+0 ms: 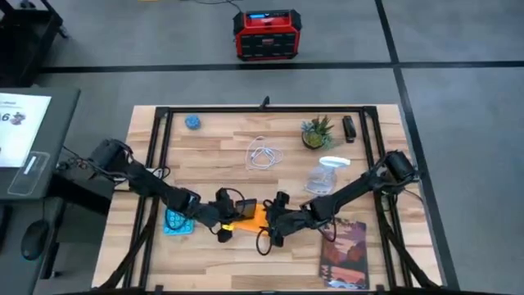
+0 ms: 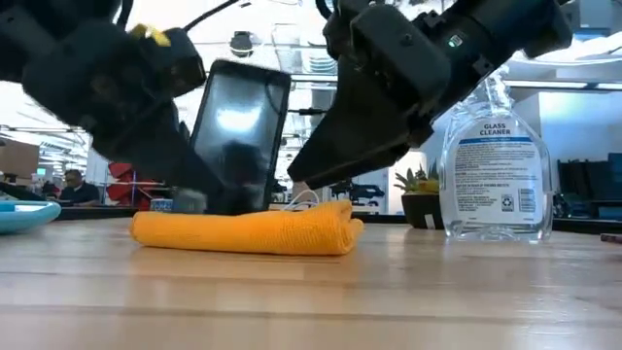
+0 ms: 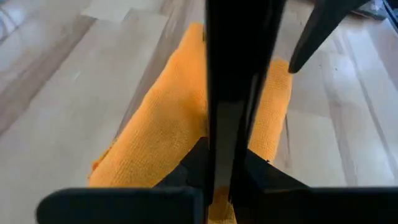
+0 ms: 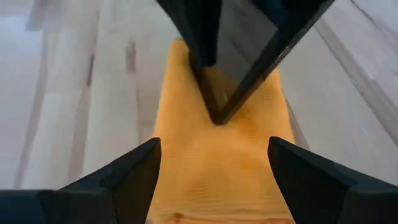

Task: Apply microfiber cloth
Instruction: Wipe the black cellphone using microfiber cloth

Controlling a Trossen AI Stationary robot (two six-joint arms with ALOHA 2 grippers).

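The upright smartphone [image 2: 238,136] stands on the microfiber cloth [image 2: 248,231], blocking its middle; bare tabletop [image 2: 311,301] in front.

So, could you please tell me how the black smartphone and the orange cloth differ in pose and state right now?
The smartphone stands nearly upright on its edge, while the microfiber cloth lies flat and folded on the table. The smartphone is rigid, dark and glossy; the cloth is soft and orange-yellow. The left end effector is shut on the smartphone, whereas the open right end effector hovers over the cloth. The phone's lower edge rests on the cloth.
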